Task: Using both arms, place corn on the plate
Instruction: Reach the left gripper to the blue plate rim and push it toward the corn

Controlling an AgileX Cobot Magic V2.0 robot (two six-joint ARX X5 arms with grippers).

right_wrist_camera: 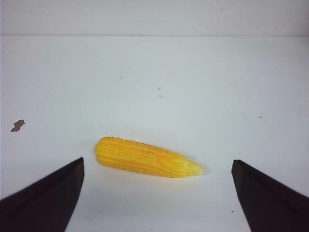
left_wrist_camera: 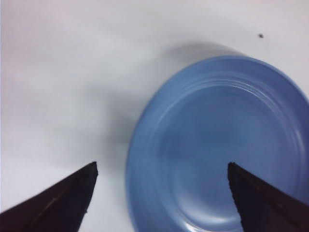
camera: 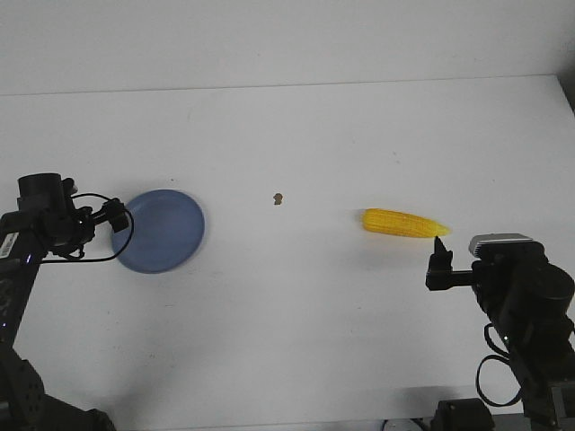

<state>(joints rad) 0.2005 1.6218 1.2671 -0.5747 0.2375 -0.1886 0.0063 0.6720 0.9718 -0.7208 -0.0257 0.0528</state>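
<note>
The white table (camera: pixel 296 323) fills nearly all of the front view, and everything else stands on it or over it.

The two arms come next in size. The right arm (camera: pixel 526 314) rises from about 4 o'clock of the table, and the left arm (camera: pixel 22 269) from about 8 o'clock. The right gripper (camera: pixel 438 260) points toward the middle of the table. Its fingers (right_wrist_camera: pixel 43 203) are spread wide, with nothing between them. The left gripper (camera: pixel 115 215) is at the 9 o'clock edge of the plate; its fingers (left_wrist_camera: pixel 58 205) are also spread wide and hold nothing.

The blue plate (camera: pixel 160 230) lies flat on the left half of the table, at about 9 o'clock from the table centre. In the left wrist view its near rim sits between the two fingertips, but I cannot tell if a finger touches it.

The corn (camera: pixel 404 223) lies on its side at about 3 o'clock from the table centre, well apart from the plate. Its pointed end is toward the right gripper, well below the fingertips. In the right wrist view the cob lies ahead of the open fingers, centred in the gap, not touched.

A small brown speck (camera: pixel 278 197) lies between plate and corn.
</note>
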